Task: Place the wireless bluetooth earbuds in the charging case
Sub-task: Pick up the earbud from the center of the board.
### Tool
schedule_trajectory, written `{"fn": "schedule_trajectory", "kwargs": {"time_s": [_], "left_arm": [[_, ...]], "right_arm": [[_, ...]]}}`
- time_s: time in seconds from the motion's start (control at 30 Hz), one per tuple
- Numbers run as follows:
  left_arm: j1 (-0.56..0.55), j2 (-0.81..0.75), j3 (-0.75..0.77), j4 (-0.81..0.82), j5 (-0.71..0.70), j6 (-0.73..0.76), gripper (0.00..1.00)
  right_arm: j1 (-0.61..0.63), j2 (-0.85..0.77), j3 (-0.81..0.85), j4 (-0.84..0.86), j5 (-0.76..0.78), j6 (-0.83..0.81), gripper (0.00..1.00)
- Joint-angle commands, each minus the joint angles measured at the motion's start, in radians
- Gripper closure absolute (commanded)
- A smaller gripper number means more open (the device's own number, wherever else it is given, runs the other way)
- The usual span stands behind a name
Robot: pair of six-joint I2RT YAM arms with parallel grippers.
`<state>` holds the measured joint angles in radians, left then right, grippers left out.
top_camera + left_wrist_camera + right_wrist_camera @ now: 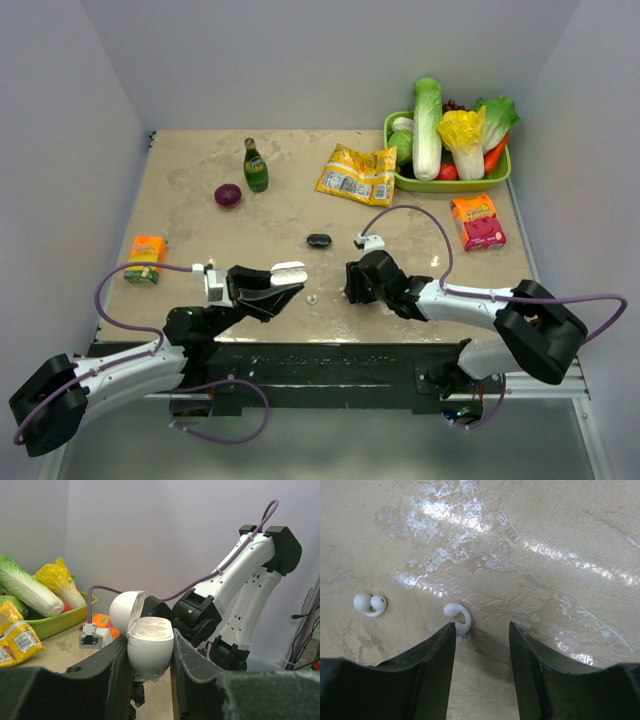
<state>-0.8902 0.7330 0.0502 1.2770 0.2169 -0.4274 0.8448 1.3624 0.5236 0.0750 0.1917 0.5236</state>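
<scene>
So the left end effector [150, 649] is clamped on the case [150, 639], one finger on each side of the lower half. The case sits upright in the grip with its lid [126, 611] flipped open and tipped back, and the two wells in the base face up. From the top camera that's near the front edge of the table [200, 225], left of centre.

The right end effector [482, 630] is pointed down at the table, fingers apart with only bare tabletop between them. One earbud [458, 616] lies flat on the table right at the tip of the finger [437, 655] on the left of the wrist picture. It's touching it or as good as; can't say for sure. It's outside the gap, not in it. The second earbud [370, 604] is further out to that same side, also lying on the table, well apart from the fingers.

In the top view the two end effectors are pretty near each other, facing across a small stretch of table.

Other stuff further back:
- green bottle [255, 166] with a purple onion [228, 195] beside it
- yellow snack bag [357, 173]
- green basket [450, 185] of veg in the far right corner
- red box [477, 221] near the right edge
- orange box [146, 259] near the left edge
- small dark thing [319, 240] mid-table, too small to tell what it is
</scene>
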Motion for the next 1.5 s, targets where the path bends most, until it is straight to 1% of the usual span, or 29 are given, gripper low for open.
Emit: {"fn": "schedule_trajectory", "kwargs": {"time_s": [0.0,0.43,0.9,1.17,1.4,1.47], "left_arm": [[0.005,0.006,-0.253,0.134,0.01,-0.001,1.0],[0.005,0.003,-0.253,0.133,0.015,-0.001,1.0],[0.005,0.0,-0.262,0.134,0.016,-0.007,1.0],[0.005,0.006,-0.26,0.137,0.018,-0.008,1.0],[0.005,0.006,-0.265,0.145,0.018,-0.01,1.0],[0.005,0.006,-0.265,0.142,0.018,-0.01,1.0]], "right_arm": [[-0.003,0.021,0.041,0.005,-0.003,-0.017,0.51],[-0.001,0.075,0.064,0.008,-0.04,-0.04,0.52],[0.008,0.11,0.058,0.037,-0.083,-0.042,0.6],[0.014,0.118,0.052,0.051,-0.097,-0.04,0.71],[0.019,0.126,0.049,0.065,-0.112,-0.034,0.77],[0.02,0.121,0.047,0.069,-0.115,-0.034,0.84]]}}
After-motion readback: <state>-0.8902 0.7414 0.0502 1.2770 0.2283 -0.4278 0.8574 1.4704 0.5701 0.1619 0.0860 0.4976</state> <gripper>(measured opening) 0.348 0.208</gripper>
